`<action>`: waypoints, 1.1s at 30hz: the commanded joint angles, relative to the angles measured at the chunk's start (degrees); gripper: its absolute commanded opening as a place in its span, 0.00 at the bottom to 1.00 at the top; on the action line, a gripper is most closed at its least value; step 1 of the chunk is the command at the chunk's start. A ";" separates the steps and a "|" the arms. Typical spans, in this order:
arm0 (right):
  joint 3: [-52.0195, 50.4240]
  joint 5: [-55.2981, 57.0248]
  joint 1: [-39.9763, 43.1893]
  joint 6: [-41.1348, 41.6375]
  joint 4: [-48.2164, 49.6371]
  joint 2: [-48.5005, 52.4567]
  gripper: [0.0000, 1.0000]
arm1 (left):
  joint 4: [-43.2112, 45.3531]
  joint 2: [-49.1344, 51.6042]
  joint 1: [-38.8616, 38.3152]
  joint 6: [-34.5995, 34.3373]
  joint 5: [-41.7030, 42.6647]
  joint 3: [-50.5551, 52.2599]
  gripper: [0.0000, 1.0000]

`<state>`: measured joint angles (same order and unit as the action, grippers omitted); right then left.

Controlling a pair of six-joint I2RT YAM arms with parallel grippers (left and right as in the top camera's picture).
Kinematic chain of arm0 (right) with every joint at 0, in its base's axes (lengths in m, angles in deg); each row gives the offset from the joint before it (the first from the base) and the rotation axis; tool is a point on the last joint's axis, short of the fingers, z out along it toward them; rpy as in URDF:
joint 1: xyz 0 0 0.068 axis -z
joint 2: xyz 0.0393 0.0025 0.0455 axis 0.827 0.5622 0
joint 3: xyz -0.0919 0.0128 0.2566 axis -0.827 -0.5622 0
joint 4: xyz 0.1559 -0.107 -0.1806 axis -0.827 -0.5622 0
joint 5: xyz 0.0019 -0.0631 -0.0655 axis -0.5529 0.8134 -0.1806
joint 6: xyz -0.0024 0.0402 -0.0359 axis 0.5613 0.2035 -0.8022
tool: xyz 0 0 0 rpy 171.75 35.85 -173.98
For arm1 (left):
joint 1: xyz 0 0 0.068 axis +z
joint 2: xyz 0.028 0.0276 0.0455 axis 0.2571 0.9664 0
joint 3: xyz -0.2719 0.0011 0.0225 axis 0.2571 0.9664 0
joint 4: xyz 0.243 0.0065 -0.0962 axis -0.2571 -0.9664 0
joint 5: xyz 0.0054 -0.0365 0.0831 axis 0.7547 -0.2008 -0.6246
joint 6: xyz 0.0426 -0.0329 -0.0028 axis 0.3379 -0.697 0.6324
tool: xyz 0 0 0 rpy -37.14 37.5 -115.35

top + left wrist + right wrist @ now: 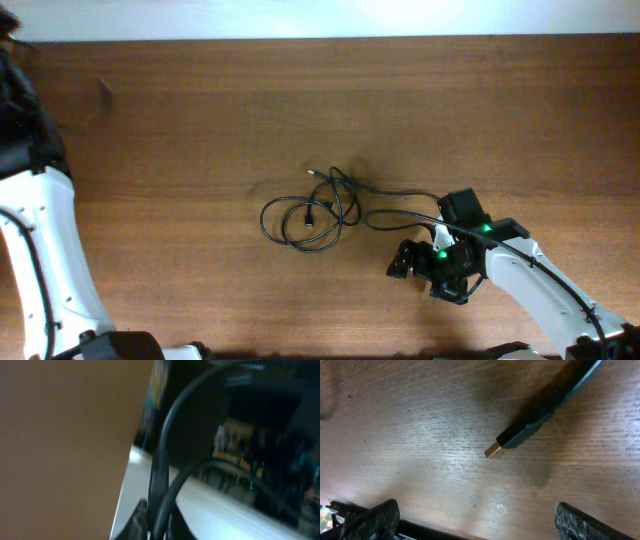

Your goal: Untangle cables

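The cables (312, 214) lie as a knot of thin black loops in the middle of the table, with a small metal plug end (312, 172) sticking out at the top. One cord (400, 196) runs right toward my right arm. My right gripper (421, 274) is open and empty just right of the knot. In the right wrist view a black plug with a gold tip (507, 443) lies on the wood ahead of the wide-open fingers (475, 522), untouched. The left wrist view is blurred and its jaws do not show clearly.
The wooden table (180, 130) has its far edge at the top. My white left arm (45, 250) stands at the left edge. A black cable held in my left gripper loops across the left wrist view over a white surface beyond the table.
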<state>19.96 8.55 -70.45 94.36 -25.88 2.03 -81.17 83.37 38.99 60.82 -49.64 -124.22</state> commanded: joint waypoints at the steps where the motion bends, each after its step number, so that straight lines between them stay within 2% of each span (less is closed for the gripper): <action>1: -0.31 0.74 0.07 0.31 0.00 0.26 0.98 | 2.67 4.90 3.13 -0.39 0.61 0.61 0.00; 3: -0.31 0.74 0.07 0.28 -0.02 0.26 0.99 | -1.95 9.18 4.55 -0.42 0.61 0.61 0.00; 8: -0.31 0.74 0.07 0.31 -0.02 0.26 0.99 | -21.31 26.16 6.34 -2.25 0.83 0.61 0.00; 12: -0.31 0.74 0.07 0.31 0.00 0.26 0.98 | -28.96 36.24 6.34 -4.94 1.99 0.61 0.00; 15: -0.31 0.74 0.07 0.31 0.00 0.26 0.98 | -30.64 38.49 6.34 -4.96 4.07 0.61 0.01; 18: -0.31 0.74 0.07 0.31 0.00 0.26 0.98 | -31.43 37.46 6.36 -4.92 4.04 -0.42 0.10; 20: -0.31 0.74 0.07 0.31 0.02 0.26 0.98 | -34.36 36.30 6.54 -4.94 4.04 -4.52 0.17; 22: -0.31 0.74 0.07 0.31 0.02 0.26 0.98 | -38.73 36.11 7.02 -4.96 4.04 -10.54 0.19; 23: -0.31 0.74 0.07 0.31 0.02 0.26 0.99 | -42.88 36.11 7.52 -4.96 4.02 -15.74 0.24; 24: -0.31 0.74 0.07 0.31 0.00 0.26 0.99 | -46.60 36.11 8.11 -4.96 4.04 -20.39 0.24; 25: -0.31 0.74 0.07 0.31 0.00 0.26 0.98 | -49.62 36.11 8.59 -4.98 4.04 -24.09 0.39; 26: -0.31 0.74 0.07 0.31 0.02 0.26 0.98 | -52.22 36.11 8.87 -4.98 4.07 -26.73 0.62; 27: -0.31 0.74 0.07 0.31 0.00 0.26 0.98 | -54.82 36.11 8.98 -4.96 4.55 -29.24 0.99; 30: -0.31 0.74 0.07 0.31 0.00 0.26 0.98 | -60.19 36.11 9.03 -4.96 7.43 -33.11 0.99; 33: -0.31 0.74 0.07 0.31 0.00 0.26 0.98 | -65.90 36.11 9.01 -4.96 13.84 -36.35 0.99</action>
<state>19.96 8.55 -70.45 94.40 -25.90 2.03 -143.86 120.24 48.13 56.03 -42.47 -157.61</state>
